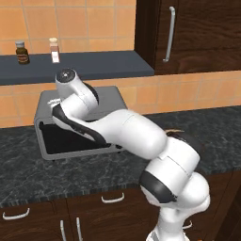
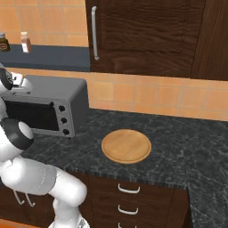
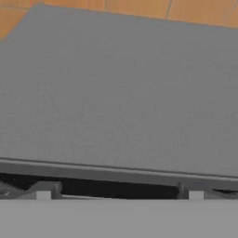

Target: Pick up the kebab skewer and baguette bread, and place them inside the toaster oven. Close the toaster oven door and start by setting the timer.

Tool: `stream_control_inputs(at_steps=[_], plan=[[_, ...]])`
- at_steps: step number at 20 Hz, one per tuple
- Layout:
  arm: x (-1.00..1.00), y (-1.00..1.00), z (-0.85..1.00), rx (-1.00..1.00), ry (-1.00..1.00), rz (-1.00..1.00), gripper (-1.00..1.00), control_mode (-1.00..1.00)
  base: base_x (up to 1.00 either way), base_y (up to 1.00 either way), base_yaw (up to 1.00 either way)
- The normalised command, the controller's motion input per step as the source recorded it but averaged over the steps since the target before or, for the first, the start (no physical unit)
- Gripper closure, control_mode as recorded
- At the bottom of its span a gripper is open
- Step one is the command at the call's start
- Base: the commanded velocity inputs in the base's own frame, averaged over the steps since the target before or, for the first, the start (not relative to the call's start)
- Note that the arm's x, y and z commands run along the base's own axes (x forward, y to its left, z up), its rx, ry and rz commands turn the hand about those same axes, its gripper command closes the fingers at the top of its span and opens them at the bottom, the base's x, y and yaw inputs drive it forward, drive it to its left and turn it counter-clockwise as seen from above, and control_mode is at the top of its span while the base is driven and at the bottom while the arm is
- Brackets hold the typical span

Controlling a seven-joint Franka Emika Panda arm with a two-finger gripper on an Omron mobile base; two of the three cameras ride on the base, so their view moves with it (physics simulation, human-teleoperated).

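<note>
The toaster oven, a grey box, stands on the dark counter with its three black knobs down the right side. The toaster oven door with its dark glass is up against the front; a thin dark gap shows along its top edge in the hand view. My gripper hovers over the oven's front top edge and looks across the grey oven top. Its fingertips stand far apart, open, with nothing gripped. The kebab skewer and the baguette bread are hidden from view.
A round wooden plate lies bare on the counter to the right of the oven. Two small bottles stand on the dark shelf above. A dark wall cabinet with a bar handle hangs to the right.
</note>
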Motion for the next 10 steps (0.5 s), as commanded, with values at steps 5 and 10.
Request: stream_control_inputs(at_steps=[5,10], plan=[[-0.99,-0.48,0.01,0.00,0.00,0.07,-1.00,-1.00,0.00,0.00,0.00],[-0.70,-0.73,-0.33,0.00,0.00,0.08,-1.00,-1.00,0.00,0.00,0.00]])
